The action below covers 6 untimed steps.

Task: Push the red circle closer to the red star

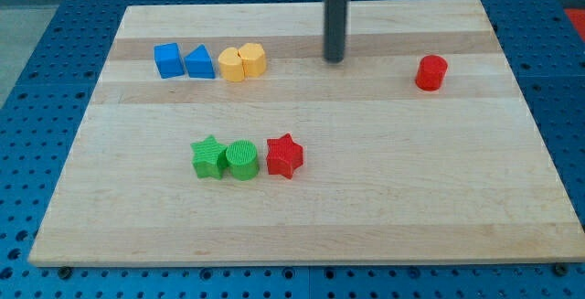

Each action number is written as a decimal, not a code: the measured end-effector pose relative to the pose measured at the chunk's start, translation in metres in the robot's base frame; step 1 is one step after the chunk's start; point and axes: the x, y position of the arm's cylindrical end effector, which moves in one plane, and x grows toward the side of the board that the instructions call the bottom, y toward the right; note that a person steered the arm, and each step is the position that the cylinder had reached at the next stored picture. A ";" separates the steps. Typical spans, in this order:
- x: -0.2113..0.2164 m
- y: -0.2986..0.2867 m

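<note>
The red circle (430, 72) stands near the view's upper right on the wooden board. The red star (284, 155) sits near the board's middle, well down and to the left of the circle. My tip (335, 59) is at the view's top centre, to the left of the red circle with a clear gap, and well above the red star. It touches no block.
A green circle (242, 160) and a green star (209, 157) sit in a row just left of the red star. A blue cube (167, 60), a blue triangle (199, 62) and two yellow blocks (243, 61) line the upper left.
</note>
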 end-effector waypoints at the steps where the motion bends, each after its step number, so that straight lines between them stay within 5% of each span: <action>1: -0.021 0.086; 2: -0.019 0.197; 3: -0.009 0.222; 6: 0.019 0.179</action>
